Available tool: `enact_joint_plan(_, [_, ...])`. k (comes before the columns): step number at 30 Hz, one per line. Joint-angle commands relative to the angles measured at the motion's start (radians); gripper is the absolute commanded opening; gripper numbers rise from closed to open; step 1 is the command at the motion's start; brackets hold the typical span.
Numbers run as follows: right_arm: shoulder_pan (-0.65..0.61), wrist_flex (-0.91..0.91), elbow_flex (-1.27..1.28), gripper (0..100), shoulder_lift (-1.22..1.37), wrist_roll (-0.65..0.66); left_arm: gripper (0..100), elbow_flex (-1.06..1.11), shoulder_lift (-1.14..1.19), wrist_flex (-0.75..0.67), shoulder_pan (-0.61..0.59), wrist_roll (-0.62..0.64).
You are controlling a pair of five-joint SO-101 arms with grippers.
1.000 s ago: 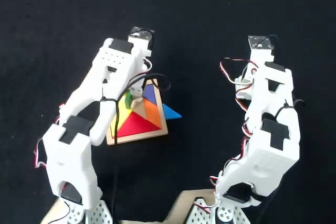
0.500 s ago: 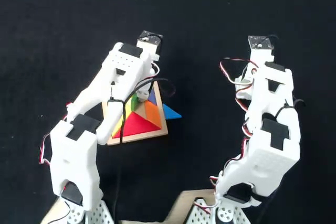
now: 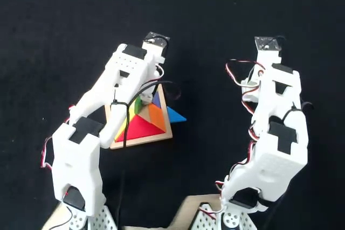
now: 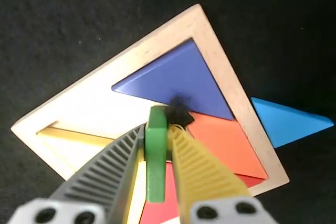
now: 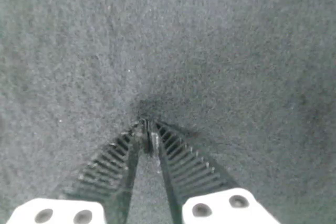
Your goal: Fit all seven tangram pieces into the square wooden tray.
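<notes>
Placement step: green piece [image 4: 156, 171], pinched on edge between left jaws, hangs over tray [image 4: 220, 72], above the meeting of blue triangle [image 4: 173, 80] and orange piece [image 4: 226, 148]. Bare tray floor lies beside blue triangle; likely target. Next move calls for turning green piece flat, matching gap, lowering, then release. Light-blue triangle [image 4: 286, 121] outside tray, on desk [image 3: 215, 20] just beside rim; pick yet to do. Right jaws pressed together, empty, low over desk, well apart from tray.

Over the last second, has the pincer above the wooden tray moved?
Yes. The left pincer, holding a green piece, shifted across the tray toward the light blue triangle.
</notes>
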Motion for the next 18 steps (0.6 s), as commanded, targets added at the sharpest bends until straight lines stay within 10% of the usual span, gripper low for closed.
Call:
enact_joint_plan(1, [-0.037,-0.014,0.002,1.1,-0.042,0.009,3,-0.035,-0.005,-0.008,0.016,-0.009])
enact_joint_plan(18, [-0.037,-0.014,0.002,1.1,-0.042,0.009,3,-0.059,-0.02,-0.02,0.019,-0.009])
